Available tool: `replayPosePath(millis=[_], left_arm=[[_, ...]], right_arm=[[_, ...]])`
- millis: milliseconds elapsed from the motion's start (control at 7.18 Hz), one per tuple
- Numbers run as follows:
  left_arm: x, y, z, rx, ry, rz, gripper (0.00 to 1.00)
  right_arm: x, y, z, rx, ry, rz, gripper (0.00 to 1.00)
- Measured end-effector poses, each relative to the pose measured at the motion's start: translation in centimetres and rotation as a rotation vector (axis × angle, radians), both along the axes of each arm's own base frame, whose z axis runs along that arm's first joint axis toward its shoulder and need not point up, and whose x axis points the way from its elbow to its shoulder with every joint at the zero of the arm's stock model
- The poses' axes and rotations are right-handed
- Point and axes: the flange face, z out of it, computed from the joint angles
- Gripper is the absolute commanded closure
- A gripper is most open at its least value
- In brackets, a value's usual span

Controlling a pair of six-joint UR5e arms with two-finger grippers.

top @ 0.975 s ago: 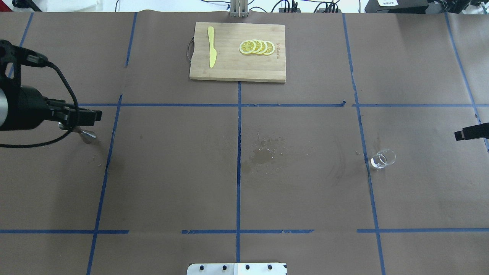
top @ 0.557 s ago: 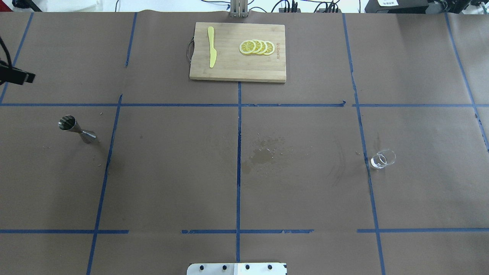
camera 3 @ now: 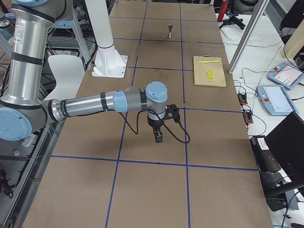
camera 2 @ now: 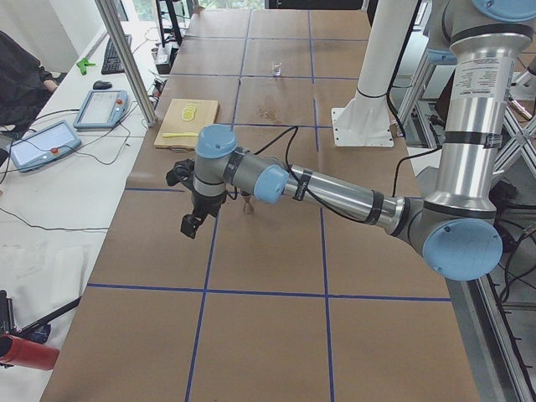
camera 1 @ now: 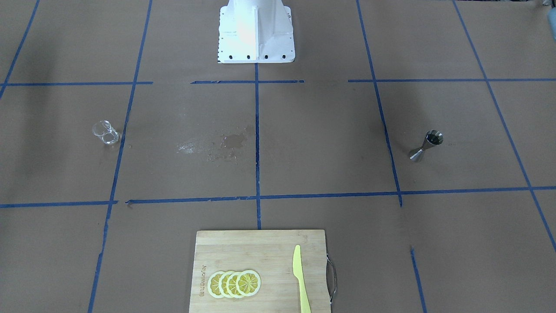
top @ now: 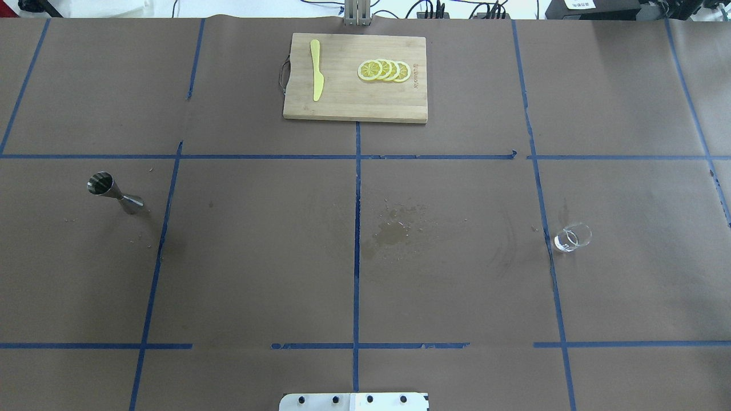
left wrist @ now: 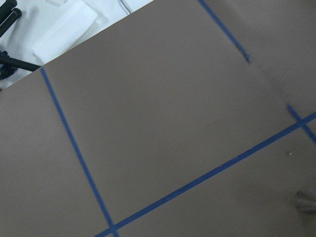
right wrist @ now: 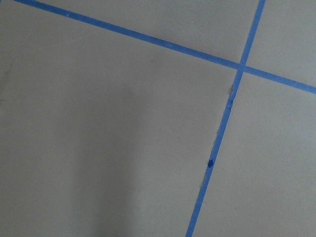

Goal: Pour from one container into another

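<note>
Brown paper gridded with blue tape covers the table, with a wet stain at its middle. Beyond the stain, away from the robot, a bamboo cutting board carries a yellow knife and lemon slices. The steel jigger stands well to the stain's left (the robot's), and the small glass well to its right. Only the side views show the arms. The left gripper hangs near the jigger, and the right gripper is out to the right of the glass. I cannot tell how far either is open. Teach pendants lie on a white bench.
</note>
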Motion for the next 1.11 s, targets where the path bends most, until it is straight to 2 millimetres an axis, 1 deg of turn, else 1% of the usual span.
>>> replayPosePath(millis=[139,279,418,557,697,836,1114], left_arm=[[-1.6,1.5,3.1,-0.077,0.01,0.001,0.0],[-2.6,3.2,5.7,-0.133,0.02,-0.01,0.0],[-3.1,3.6,7.4,-0.153,0.023,-0.026,0.0],[-3.3,2.9,9.0,-0.147,0.029,-0.058,0.0],[-3.3,2.0,10.0,-0.133,0.045,-0.103,0.0],[-3.4,1.7,10.7,-0.134,0.057,-0.136,0.0],[-3.4,1.9,11.1,-0.183,0.056,-0.148,0.0]], right_arm=[[0.2,-0.1,0.3,-0.006,0.0,0.005,0.0],[0.2,-0.6,0.3,-0.003,0.008,0.01,0.0],[0.2,-1.0,0.4,-0.002,0.014,0.012,0.0],[0.6,-1.3,1.2,-0.017,0.015,0.021,0.0],[1.2,-1.0,2.2,-0.042,0.001,0.037,0.0],[1.5,-0.6,2.8,-0.062,-0.023,0.047,0.0],[2.1,-0.2,3.4,-0.086,-0.054,0.065,0.0]])
